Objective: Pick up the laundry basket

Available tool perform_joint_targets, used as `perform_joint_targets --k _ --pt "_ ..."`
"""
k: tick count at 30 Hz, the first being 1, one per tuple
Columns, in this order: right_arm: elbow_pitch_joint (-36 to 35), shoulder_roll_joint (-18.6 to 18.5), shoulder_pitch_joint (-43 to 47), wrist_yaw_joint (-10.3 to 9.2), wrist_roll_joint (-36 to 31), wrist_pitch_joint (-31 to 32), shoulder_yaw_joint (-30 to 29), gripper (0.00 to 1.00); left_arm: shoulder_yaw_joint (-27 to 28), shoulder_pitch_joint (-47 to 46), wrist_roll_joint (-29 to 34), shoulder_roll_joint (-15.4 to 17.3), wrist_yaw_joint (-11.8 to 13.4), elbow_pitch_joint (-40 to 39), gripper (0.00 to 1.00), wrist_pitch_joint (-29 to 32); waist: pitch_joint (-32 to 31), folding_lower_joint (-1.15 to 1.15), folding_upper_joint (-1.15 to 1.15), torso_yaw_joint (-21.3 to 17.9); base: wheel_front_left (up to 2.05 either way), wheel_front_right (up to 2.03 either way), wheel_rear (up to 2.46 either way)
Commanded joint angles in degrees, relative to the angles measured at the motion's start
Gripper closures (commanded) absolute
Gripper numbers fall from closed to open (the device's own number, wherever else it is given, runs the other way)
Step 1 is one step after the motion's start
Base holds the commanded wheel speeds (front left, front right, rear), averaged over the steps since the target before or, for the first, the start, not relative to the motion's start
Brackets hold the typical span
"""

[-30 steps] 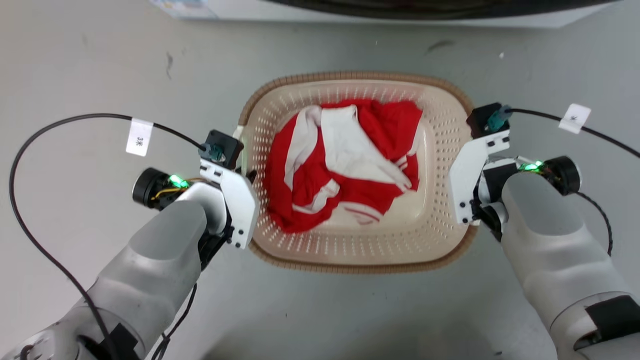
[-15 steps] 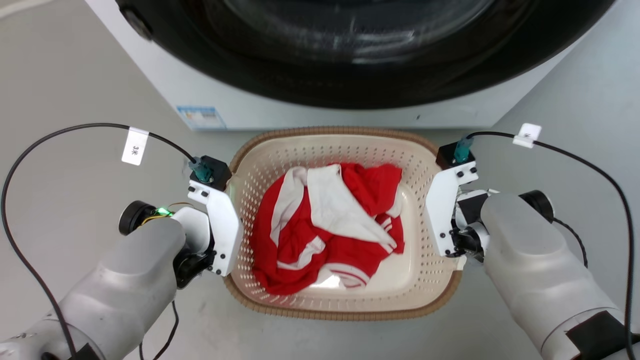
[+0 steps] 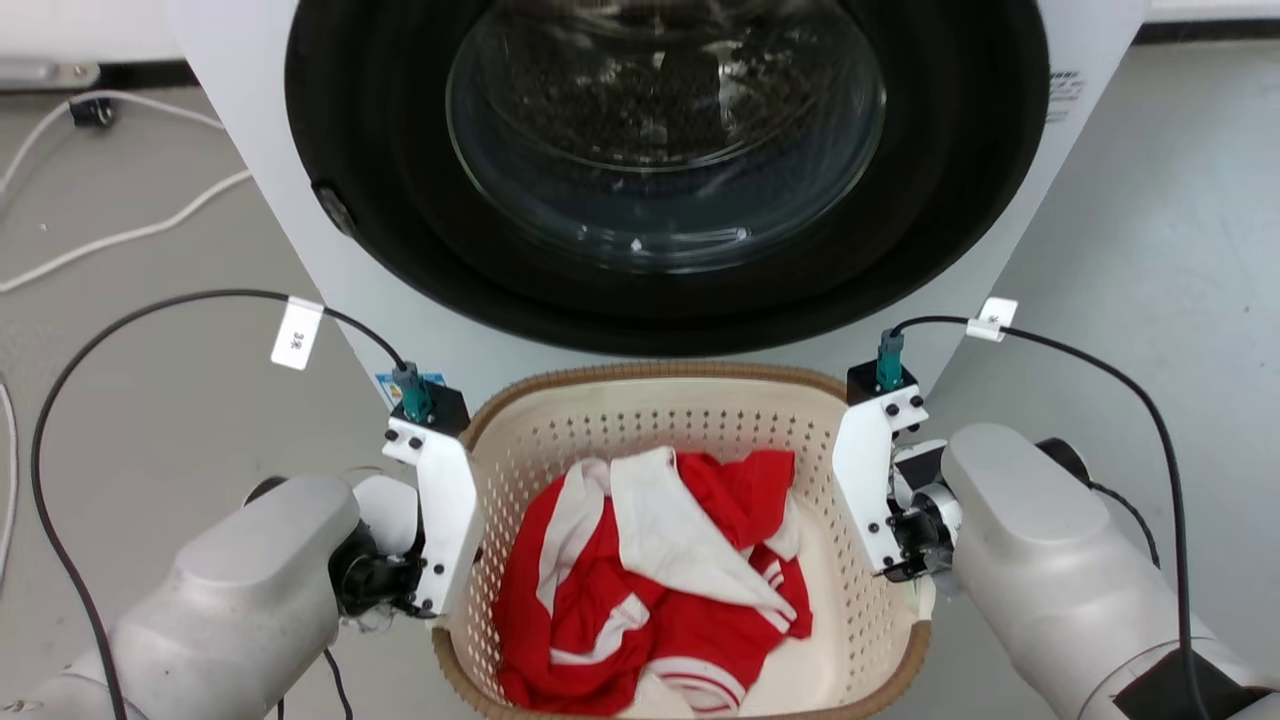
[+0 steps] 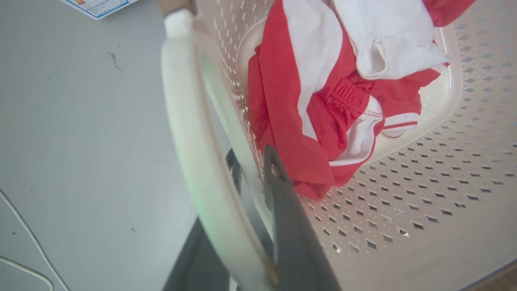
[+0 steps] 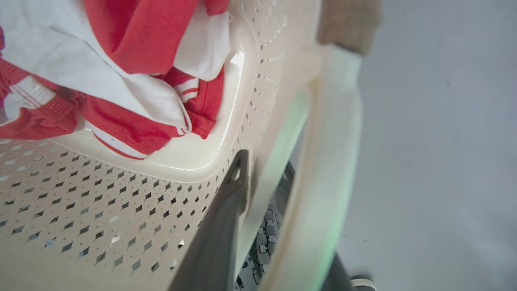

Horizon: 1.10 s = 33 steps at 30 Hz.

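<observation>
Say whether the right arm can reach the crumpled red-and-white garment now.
Probably not: the right tool straddles the wall of the cream perforated plastic laundry basket, apparently clamped. The crumpled red-and-white garment lies close inside, but reaching it means letting go.

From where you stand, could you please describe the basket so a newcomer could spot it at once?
Find the white washer with the big dark round door. Right in front of it, the basket is held between the left gripper and right gripper. It alone has cream perforated walls, a brown woven-look rim and a red-and-white garment inside.
</observation>
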Motion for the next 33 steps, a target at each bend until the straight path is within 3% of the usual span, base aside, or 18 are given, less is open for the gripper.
perform_joint_targets --k 1,10,33 --pt "-0.1 0.0 0.3 0.30 0.2 -0.1 0.5 1.00 -0.4 0.9 -0.2 0.0 -0.7 -0.6 1.00 1.0 -2.1 0.02 0.00 -0.3 0.00 0.00 0.00" --pt "1.4 0.0 1.1 0.26 2.5 2.2 2.7 1.00 -0.6 3.4 -2.3 -0.5 -0.7 -1.5 1.00 6.8 -6.7 0.02 0.00 -0.3 0.00 0.00 0.00" --pt "1.2 -0.1 1.6 0.25 7.4 4.4 8.3 1.00 -0.5 4.4 -3.6 -2.0 -0.7 -0.2 1.00 9.7 -8.2 0.02 0.00 -0.3 0.00 0.00 0.00"
